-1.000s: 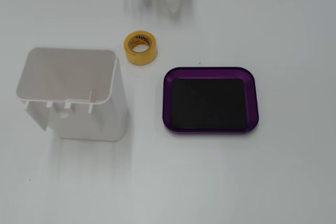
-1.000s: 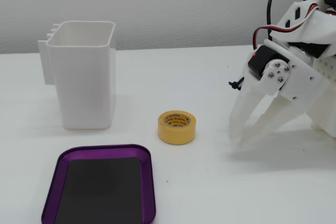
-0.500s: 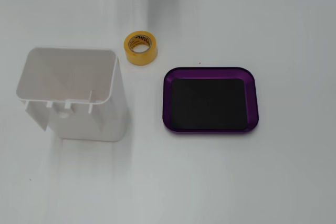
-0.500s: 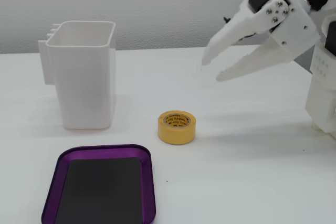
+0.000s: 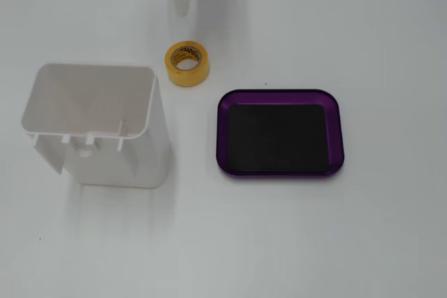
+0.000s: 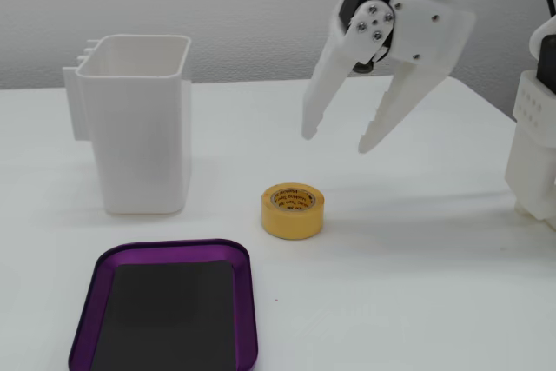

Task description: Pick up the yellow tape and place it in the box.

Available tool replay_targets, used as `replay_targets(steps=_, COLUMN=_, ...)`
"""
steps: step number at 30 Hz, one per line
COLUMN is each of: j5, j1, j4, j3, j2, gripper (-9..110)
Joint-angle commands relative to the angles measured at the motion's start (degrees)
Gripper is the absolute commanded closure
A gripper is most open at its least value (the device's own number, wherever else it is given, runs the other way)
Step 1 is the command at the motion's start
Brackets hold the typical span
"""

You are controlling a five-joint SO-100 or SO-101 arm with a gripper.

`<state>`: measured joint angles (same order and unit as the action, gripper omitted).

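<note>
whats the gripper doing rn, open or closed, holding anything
Gripper: open, empty, in the air above the yellow tape, not touching it.

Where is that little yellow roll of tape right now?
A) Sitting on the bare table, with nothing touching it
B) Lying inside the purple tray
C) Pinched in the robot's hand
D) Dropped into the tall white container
A: in both fixed views the yellow tape rests flat on the white table, apart from the purple tray and the white container, while the open hand hovers above it.
</note>
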<state>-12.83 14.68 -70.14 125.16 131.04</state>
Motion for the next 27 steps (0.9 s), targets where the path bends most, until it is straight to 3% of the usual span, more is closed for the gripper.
replay_targets(steps=1, j5=-0.1, j1=-0.5, j4=-0.3, j3=-4.9, j2=-5.6, gripper=85)
replay_targets(steps=27, j5=-0.2, j1=0.2, j4=12.1, j3=-4.0, j2=-26.5, gripper=85)
